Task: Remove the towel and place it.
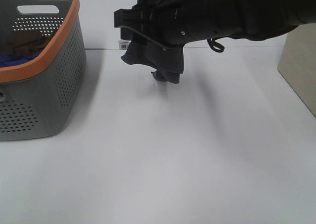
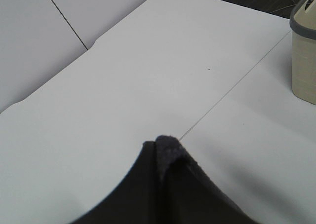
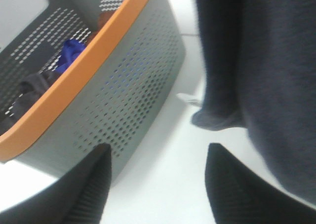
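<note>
The dark towel (image 1: 158, 61) hangs bunched above the white table (image 1: 163, 160), right of the basket (image 1: 54, 86), with its white tag (image 1: 123, 44) at the upper left. My right arm reaches across it, and my left gripper is out of sight in the exterior view. In the left wrist view my left gripper (image 2: 163, 157) is shut on a fold of the towel (image 2: 167, 144). In the right wrist view my right gripper (image 3: 158, 184) is open and empty, between the basket (image 3: 128, 91) and the hanging towel (image 3: 266, 76), touching neither.
The grey basket with an orange rim holds a bright blue cloth (image 1: 12, 60) and a brown cloth (image 1: 29, 41). A beige box (image 1: 298, 61) stands at the table's right edge. A seam (image 1: 237, 47) crosses the far table.
</note>
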Available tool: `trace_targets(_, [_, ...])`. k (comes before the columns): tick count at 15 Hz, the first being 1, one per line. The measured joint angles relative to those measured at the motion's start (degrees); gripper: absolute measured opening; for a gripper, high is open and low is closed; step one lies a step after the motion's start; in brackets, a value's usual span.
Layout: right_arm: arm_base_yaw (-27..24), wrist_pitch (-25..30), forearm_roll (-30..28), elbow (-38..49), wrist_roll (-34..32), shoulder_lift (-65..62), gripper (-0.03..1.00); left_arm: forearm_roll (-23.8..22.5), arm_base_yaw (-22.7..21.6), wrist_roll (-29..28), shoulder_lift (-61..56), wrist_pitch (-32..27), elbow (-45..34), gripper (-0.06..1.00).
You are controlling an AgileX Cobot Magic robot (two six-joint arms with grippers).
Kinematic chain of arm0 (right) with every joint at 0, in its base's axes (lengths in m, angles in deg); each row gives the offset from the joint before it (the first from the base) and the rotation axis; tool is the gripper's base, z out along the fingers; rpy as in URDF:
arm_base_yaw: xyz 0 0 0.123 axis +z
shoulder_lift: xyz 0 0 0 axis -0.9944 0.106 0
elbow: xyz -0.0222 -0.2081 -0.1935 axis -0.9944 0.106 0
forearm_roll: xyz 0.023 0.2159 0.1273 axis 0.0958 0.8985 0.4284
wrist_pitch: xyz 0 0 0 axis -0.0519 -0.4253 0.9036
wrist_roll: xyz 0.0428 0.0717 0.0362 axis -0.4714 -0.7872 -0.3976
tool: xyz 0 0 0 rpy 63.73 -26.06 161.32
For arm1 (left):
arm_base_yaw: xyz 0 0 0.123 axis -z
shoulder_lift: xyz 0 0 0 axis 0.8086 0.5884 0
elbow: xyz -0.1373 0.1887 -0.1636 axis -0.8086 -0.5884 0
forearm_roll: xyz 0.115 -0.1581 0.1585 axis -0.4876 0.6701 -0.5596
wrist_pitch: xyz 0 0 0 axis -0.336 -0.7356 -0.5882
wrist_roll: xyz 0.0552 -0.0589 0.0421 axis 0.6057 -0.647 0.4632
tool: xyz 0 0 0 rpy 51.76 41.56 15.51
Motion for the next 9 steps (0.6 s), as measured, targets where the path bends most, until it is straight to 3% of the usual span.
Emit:
trace_targets(2, [0.0, 4.6, -0.2, 0.0, 0.0, 0.0, 0.46, 0.0, 0.0, 0.0, 0.0, 0.0, 0.0, 0.0])
trace_targets(3, [0.0, 3.2, -0.3, 0.0, 0.1, 0.0, 0.45, 0.1, 0.0, -0.2, 0.0, 0.0, 0.0, 0.0])
trace_targets(7, [-0.1, -12.5, -2.9, 0.0, 0.3, 1.4, 0.45, 0.1, 0.0, -0.5, 0.0, 0.0, 0.0, 0.0])
trace_targets(9, [-0.1, -13.7, -3.3, -1.9, 0.0, 2.2, 0.45, 0.1, 0.0, -0.5, 0.0, 0.0, 0.0, 0.0])
